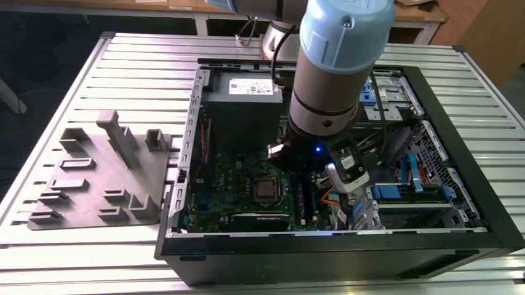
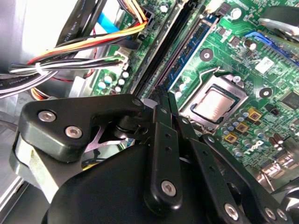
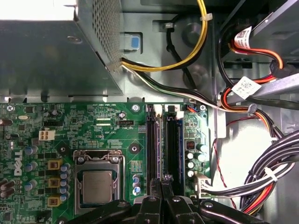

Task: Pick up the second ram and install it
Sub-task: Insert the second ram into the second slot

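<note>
Arm: the arm (image 1: 340, 55) is seen in the exterior view, reaching down into the open computer case (image 1: 328, 258).
Gripper: the gripper (image 2: 164, 93) is seen in both wrist views, held low over the green motherboard (image 3: 93, 116). Its two black fingers (image 2: 161, 121) are squeezed close together, with only a thin gap between them.
What is held: the fingers are clenched on the second ram (image 3: 160, 154).
Second ram: in the first wrist view it is seen from its thin edge, as a long dark line among the slot strips (image 3: 151, 140) of the motherboard. It is stood on its edge, in line with the strips. One end of it is hidden under the fingertips. How deep it sits in a strip cannot be told.
Chip socket: the square silver chip socket (image 3: 96, 186) is found just beside the slot strips.
Power box: the grey power-supply box (image 1: 242, 98) is seen at the far end of the case, near the slot strips.
Wires: yellow, black, red and white wires (image 3: 187, 60) are laid across the case floor, past the end of the strips.
Table: the case is set on a table (image 1: 139, 61) made of metal slats.
Tray: a grey holder tray (image 1: 98, 178) is laid on the table, on the exterior view's left, just beside the case.
</note>
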{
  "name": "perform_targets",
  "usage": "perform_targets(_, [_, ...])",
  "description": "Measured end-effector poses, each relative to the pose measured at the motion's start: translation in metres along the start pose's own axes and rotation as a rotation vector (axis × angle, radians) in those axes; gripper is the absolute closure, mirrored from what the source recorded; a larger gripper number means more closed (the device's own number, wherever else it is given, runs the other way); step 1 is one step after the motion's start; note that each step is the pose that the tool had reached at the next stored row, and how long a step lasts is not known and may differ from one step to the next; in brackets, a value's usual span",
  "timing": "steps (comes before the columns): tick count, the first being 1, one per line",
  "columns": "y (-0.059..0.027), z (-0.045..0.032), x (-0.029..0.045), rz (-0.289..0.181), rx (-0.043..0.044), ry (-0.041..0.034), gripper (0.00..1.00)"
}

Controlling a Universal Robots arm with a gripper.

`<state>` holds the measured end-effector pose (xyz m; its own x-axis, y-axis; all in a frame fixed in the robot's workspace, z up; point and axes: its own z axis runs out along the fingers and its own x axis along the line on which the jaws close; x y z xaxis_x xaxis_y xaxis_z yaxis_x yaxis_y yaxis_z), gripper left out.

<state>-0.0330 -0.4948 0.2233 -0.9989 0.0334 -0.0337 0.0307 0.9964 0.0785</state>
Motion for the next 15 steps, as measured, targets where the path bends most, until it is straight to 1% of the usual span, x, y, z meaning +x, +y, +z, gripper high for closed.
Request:
perform_targets(5, [-0.0001,0.0014,0.0,0.008,0.0003,-0.0007,0.91])
perform_targets(12, [-0.0005,0.0065,0.0002,0.016,0.0005,-0.0013,0.91])
perform_targets(15, [-0.0006,0.007,0.0002,0.017,0.0003,-0.0014,0.91])
